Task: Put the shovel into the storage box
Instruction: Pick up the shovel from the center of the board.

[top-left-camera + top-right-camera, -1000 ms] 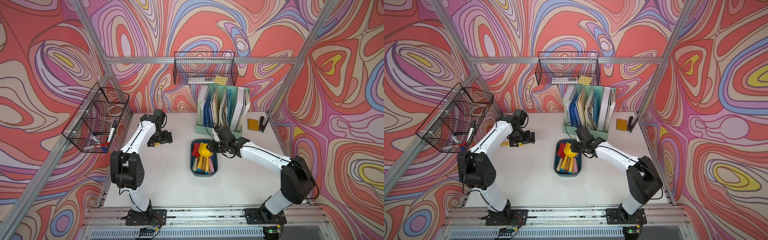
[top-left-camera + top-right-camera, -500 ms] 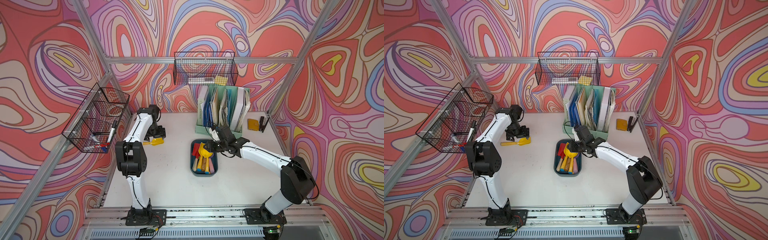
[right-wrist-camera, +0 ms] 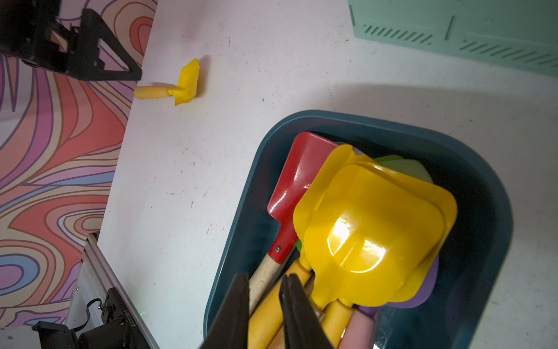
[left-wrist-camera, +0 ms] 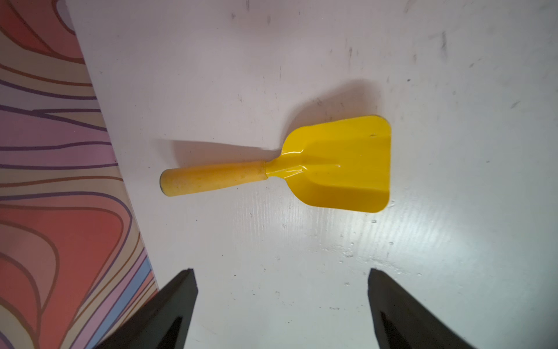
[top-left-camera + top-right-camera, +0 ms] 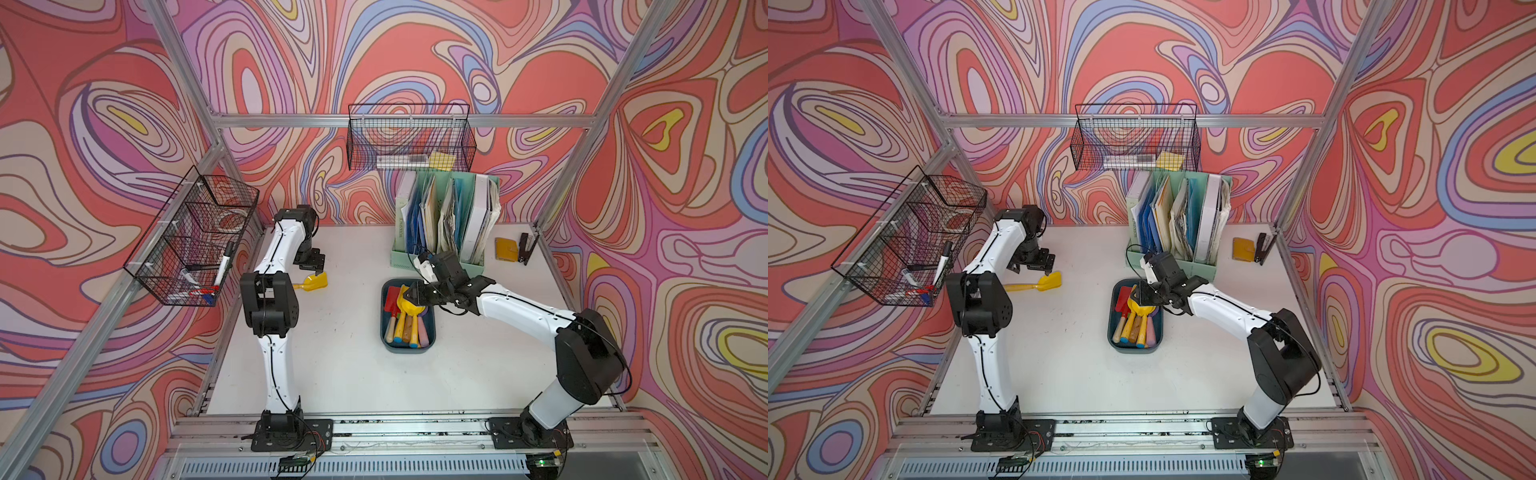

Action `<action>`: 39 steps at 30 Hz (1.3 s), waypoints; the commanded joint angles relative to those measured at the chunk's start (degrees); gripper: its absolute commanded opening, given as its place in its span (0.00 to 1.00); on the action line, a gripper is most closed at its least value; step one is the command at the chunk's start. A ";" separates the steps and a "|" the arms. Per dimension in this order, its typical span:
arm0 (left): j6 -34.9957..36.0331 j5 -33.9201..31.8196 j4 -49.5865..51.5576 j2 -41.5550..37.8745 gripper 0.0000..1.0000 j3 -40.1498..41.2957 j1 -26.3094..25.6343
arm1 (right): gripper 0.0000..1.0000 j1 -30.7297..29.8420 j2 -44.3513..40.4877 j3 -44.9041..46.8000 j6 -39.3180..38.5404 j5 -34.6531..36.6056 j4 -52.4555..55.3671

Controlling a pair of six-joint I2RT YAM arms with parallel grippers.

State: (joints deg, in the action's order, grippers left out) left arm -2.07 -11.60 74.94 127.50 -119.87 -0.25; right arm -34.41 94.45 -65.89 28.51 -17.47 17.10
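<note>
Two hands, entered in turn. We list the left hand (image 4: 280,272) first: its black fingers (image 4: 178,311) stand spread wide with only bare bench (image 4: 302,60) between them, holding nothing. Just ahead of it lies the yellow shovel (image 4: 332,166), flat on the bench with its blade hollow upward and its handle pointing to the left-hand edge by the patterned wall. In both top views we see this hand (image 5: 313,268) poised close over the shovel (image 5: 313,283), which is outside the storage box (image 5: 407,348) and well apart from it. We list the right hand (image 3: 264,278) next: its fingers stand nearly together over the handles in the box, a wooden and a yellow handle showing in the narrow gap; we cannot tell whether it grips either. Contents of the teal storage box (image 3: 483,193): one red shovel (image 3: 299,181), two stacked yellow shovels (image 3: 377,229), green and purple blades beneath them, one pink handle. Beyond the box we note a mint-green file organiser (image 5: 399,259) filled with folders, and two black wire baskets, one on the back rail (image 5: 409,137) and one on the left rail (image 5: 191,241).
</note>
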 commanded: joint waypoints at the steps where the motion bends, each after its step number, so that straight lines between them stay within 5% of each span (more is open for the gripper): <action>1: 7.50 -4.88 1.31 1.52 0.95 0.12 0.36 | 0.22 0.13 0.27 1.18 -0.56 -0.72 -1.18; 21: 23.08 -9.21 -8.07 -0.94 0.93 8.80 2.05 | 0.21 0.11 1.43 3.22 -0.61 -2.31 -1.79; 39: 24.64 -9.12 -7.57 4.35 0.87 8.99 3.74 | 0.21 0.11 4.50 1.99 -0.48 -2.68 -1.29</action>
State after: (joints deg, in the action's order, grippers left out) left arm 21.69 -20.16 67.20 129.71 -110.98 2.63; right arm -34.41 98.61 -63.42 28.53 -19.81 15.97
